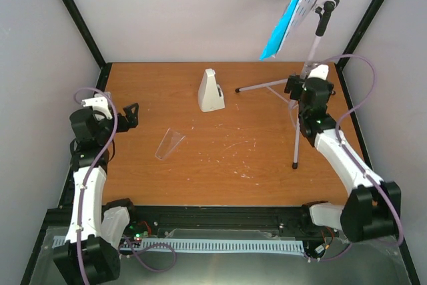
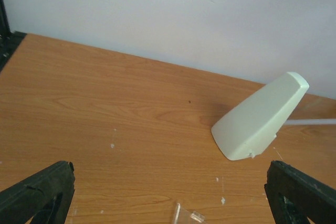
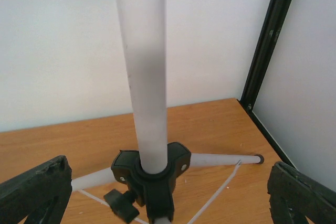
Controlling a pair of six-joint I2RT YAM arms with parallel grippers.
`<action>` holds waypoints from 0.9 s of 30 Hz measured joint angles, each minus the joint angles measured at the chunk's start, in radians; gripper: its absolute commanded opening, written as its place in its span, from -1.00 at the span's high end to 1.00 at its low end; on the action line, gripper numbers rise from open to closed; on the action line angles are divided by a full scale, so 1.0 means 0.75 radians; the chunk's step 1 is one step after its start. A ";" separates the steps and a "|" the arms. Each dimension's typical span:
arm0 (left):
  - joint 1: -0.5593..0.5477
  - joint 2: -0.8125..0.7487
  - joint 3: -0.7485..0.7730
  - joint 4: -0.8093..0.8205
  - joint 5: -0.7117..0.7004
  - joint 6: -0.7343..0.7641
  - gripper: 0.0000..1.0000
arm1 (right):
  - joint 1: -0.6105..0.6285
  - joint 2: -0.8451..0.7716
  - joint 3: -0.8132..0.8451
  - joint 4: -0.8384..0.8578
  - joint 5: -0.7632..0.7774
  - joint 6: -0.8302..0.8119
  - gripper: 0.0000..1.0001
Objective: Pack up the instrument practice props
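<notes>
The step in hand appeared to concern the music stand (image 1: pixel 308 58), which stood at the far right corner of the table (image 1: pixel 220 178). The right gripper (image 1: pixel 298 87) was open, and the wrist view showed its fingers (image 3: pixel 34 190) spread wide on either side of the pole (image 3: pixel 144 77), just above the tripod hub (image 3: pixel 152 174) and touching neither. The pole's long axis ran upright. One leg (image 1: pixel 263 85) reached left toward the metronome (image 1: pixel 211 91), and another (image 1: pixel 296 135) reached toward the near edge. The blue sheet-music pages (image 1: pixel 293 15) rested on the tilted desk at the top of the pole. No container was visible, so the packing destination could not be determined. The next move likely called for closing squarely on the pole, low near the hub, and keeping the top-heavy stand from tipping. The metronome stood upright at mid-table toward the far side, apex up, without its clear cover (image 1: pixel 169 145). The cover lay on its side nearer the front, with its long axis diagonal. The left gripper (image 1: pixel 131 115) was open and empty, hanging at the left side of the table, aimed toward the metronome and well apart from it.
</notes>
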 measured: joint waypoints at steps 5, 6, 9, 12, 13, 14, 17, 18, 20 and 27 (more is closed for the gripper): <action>-0.026 0.067 0.035 0.012 0.158 -0.170 -0.99 | 0.000 -0.237 -0.052 -0.132 -0.018 0.100 -1.00; -0.064 0.072 0.052 0.024 0.167 -0.214 -0.99 | 0.000 -0.292 -0.071 -0.167 -0.017 0.137 -1.00; -0.276 0.107 0.136 0.041 0.117 -0.293 -0.99 | -0.001 -0.446 -0.132 -0.255 -0.029 0.228 -1.00; -0.519 0.245 0.274 0.071 0.023 -0.337 -0.99 | -0.001 -0.602 -0.225 -0.297 -0.087 0.299 -1.00; -0.585 0.305 0.322 0.077 -0.011 -0.346 -0.99 | -0.001 -0.644 -0.253 -0.309 -0.105 0.319 -1.00; -0.639 0.366 0.369 0.079 -0.057 -0.351 -0.99 | -0.001 -0.676 -0.276 -0.320 -0.125 0.333 -1.00; -0.825 0.639 0.571 0.051 -0.220 -0.377 -0.99 | -0.002 -0.745 -0.309 -0.382 -0.197 0.363 -1.00; -0.876 0.720 0.628 0.044 -0.268 -0.380 -0.99 | -0.001 -0.755 -0.308 -0.399 -0.218 0.370 -1.00; -0.964 0.873 0.742 0.012 -0.360 -0.385 -0.99 | -0.001 -0.770 -0.303 -0.444 -0.251 0.377 -1.00; -1.056 1.335 1.140 -0.141 -0.522 -0.413 -0.99 | -0.002 -0.814 -0.286 -0.576 -0.312 0.362 -1.00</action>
